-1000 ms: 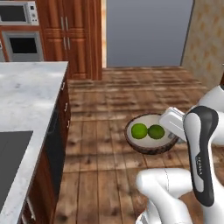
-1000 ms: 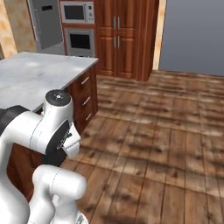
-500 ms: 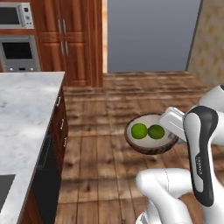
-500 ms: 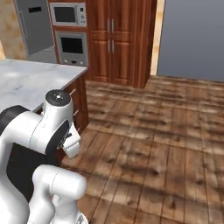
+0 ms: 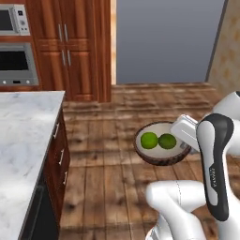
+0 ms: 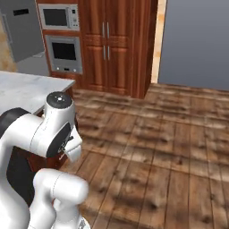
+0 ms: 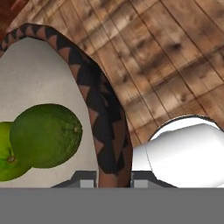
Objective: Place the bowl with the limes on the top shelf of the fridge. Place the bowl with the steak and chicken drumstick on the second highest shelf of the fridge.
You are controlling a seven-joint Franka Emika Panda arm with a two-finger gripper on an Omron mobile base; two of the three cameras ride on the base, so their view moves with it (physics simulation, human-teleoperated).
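The bowl with the limes [image 5: 162, 150] is held up above the wooden floor [image 6: 179, 152], beside the marble counter [image 5: 23, 140], clamped at its right rim by the gripper [image 5: 183, 132]. In the hand view the jaws are seen drawn close together, pinching the patterned dark rim of the bowl [image 7: 107, 131] between the 2 fingertips [image 7: 85, 178], 1 on the pale inner side and 1 on the outer wall. 2 green limes [image 7: 43, 135] are seen lying touching each other inside the bowl, near the gripped rim. Wooden cabinets [image 6: 114, 42] and a built-in oven [image 6: 63, 53] are seen across the floor.
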